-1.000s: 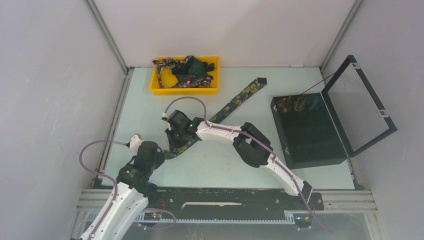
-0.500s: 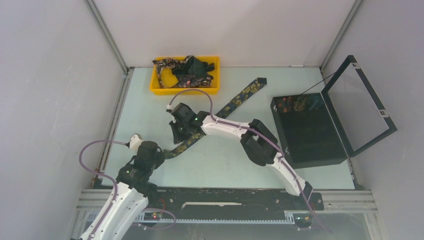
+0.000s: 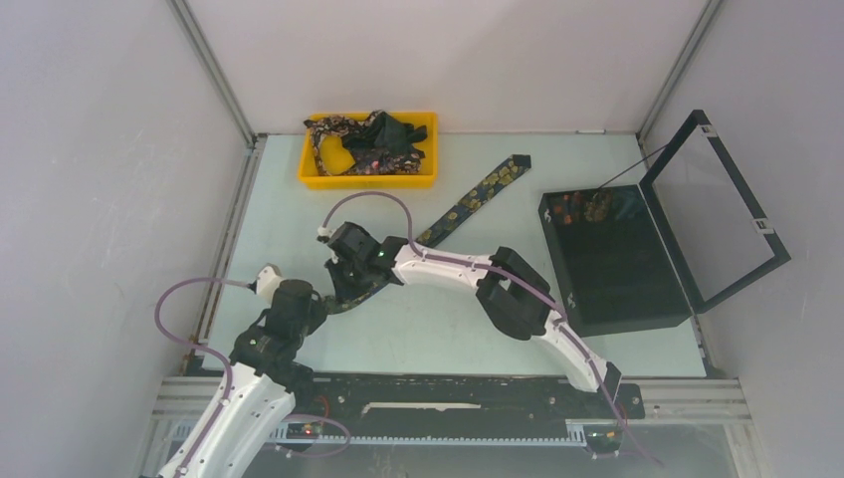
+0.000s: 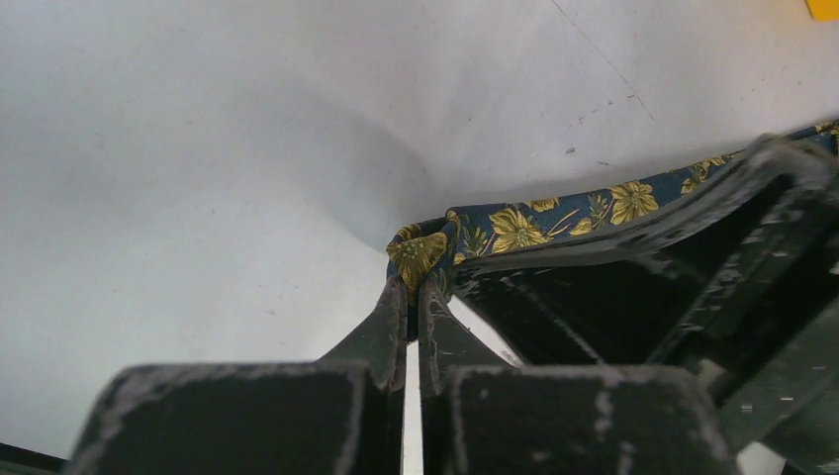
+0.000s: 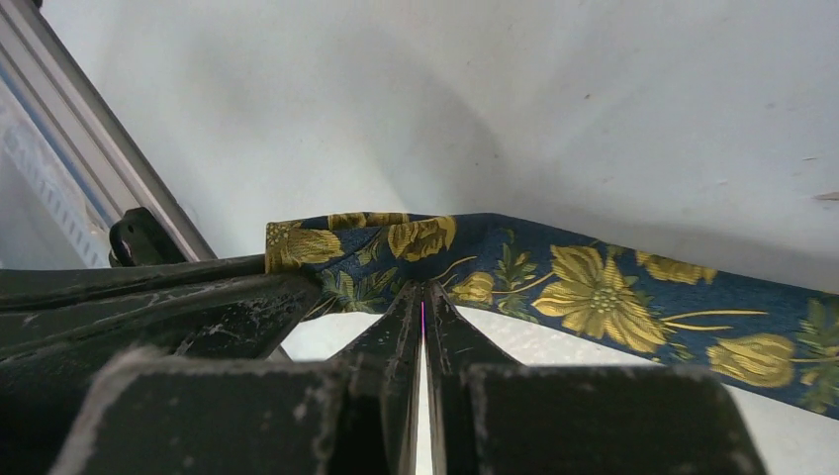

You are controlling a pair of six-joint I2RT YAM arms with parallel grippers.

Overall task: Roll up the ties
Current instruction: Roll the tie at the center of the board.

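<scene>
One tie [image 3: 468, 204], navy with gold flowers, lies diagonally across the table from the far middle to the near left. My left gripper [image 3: 315, 307] is shut on its near end; in the left wrist view the fabric [image 4: 514, 223] bunches at my gripper's tips [image 4: 416, 285]. My right gripper [image 3: 346, 281] sits just beyond, shut and empty, with the same tie's edge [image 5: 594, 287] at its tips [image 5: 423, 289]. The two grippers are almost touching. More ties [image 3: 373, 139] lie heaped in the yellow tray.
The yellow tray [image 3: 368, 180] stands at the back middle. A black hinged box [image 3: 617, 269] stands at the right with its lid [image 3: 712, 209] open and small colourful items in its far end. A metal frame rail [image 3: 231, 249] runs along the left edge.
My right gripper has risen and shifted a little, staying close to the left gripper. The left arm barely moved.
</scene>
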